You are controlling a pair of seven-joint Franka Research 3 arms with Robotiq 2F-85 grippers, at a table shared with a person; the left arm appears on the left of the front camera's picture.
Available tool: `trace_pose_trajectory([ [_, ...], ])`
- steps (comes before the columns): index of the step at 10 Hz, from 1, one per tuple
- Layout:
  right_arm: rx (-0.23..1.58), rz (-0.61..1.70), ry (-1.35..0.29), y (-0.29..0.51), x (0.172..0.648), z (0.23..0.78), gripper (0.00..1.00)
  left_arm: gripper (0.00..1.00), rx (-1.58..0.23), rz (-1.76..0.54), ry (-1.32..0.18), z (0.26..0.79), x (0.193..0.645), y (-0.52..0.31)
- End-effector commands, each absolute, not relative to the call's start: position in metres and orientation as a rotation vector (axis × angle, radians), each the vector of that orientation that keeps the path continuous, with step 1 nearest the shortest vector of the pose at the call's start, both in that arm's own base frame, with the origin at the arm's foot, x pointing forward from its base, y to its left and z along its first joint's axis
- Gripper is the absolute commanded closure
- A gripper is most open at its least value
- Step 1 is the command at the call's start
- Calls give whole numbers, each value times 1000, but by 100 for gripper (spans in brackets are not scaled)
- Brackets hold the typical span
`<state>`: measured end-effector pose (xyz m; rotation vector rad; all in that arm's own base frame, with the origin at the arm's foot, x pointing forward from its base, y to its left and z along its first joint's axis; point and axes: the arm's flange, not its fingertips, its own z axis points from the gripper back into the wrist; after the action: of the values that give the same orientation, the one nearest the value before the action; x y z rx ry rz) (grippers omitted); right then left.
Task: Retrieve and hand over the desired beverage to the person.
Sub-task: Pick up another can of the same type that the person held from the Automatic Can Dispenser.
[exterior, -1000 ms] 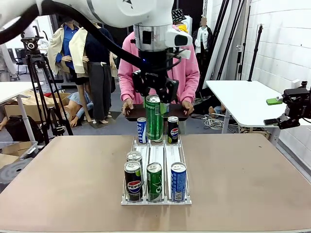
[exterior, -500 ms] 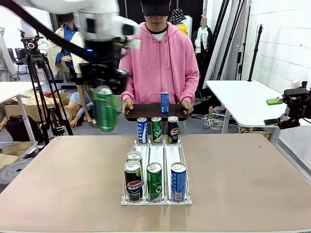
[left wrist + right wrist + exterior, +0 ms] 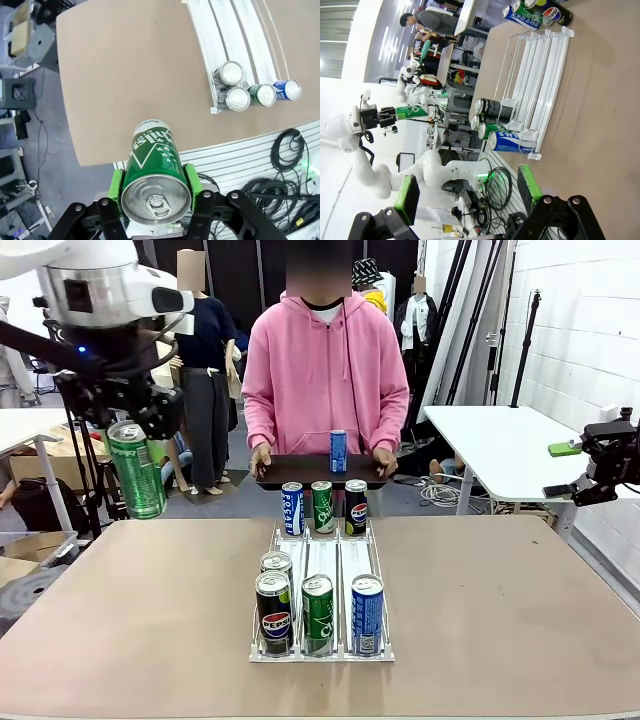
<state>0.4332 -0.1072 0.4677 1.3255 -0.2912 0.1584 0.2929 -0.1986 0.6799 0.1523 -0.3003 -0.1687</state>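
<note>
My left gripper (image 3: 127, 428) is shut on a green Chilsung cider can (image 3: 136, 471), which hangs slightly tilted high above the table's far left corner. The left wrist view has the same green can (image 3: 152, 167) clamped between the green pads (image 3: 116, 184) of that gripper (image 3: 155, 187). The person (image 3: 325, 360) in a pink hoodie stands at the far side holding a dark tray (image 3: 290, 469) with a blue can (image 3: 339, 451) on it. My right gripper (image 3: 469, 192) is open and empty, parked off the table's right side (image 3: 592, 472).
A white wire rack (image 3: 322, 560) stands mid-table, with three cans in its far row (image 3: 322, 506) and several at its near end (image 3: 318, 613). The brown table (image 3: 500, 600) is bare on both sides. A camera tripod (image 3: 75, 390) stands behind the left edge.
My left arm has swung the green can from above the rack's far row to the left, out over the table's left corner. The right arm has not moved.
</note>
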Motion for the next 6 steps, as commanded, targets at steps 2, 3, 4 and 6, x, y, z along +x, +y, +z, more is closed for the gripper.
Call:
trace_pose_trajectory([
  [2,1324,153,-301,-106,434,467,0,100,152,-169,-300,680,293,-199],
  [3,1324,153,-301,-106,434,467,0,100,152,-169,-300,680,293,-199],
  [4,1324,153,-301,-106,434,467,0,100,152,-169,-300,680,293,-199],
  [6,1324,153,-301,-106,434,467,0,100,152,-169,-300,680,293,-199],
])
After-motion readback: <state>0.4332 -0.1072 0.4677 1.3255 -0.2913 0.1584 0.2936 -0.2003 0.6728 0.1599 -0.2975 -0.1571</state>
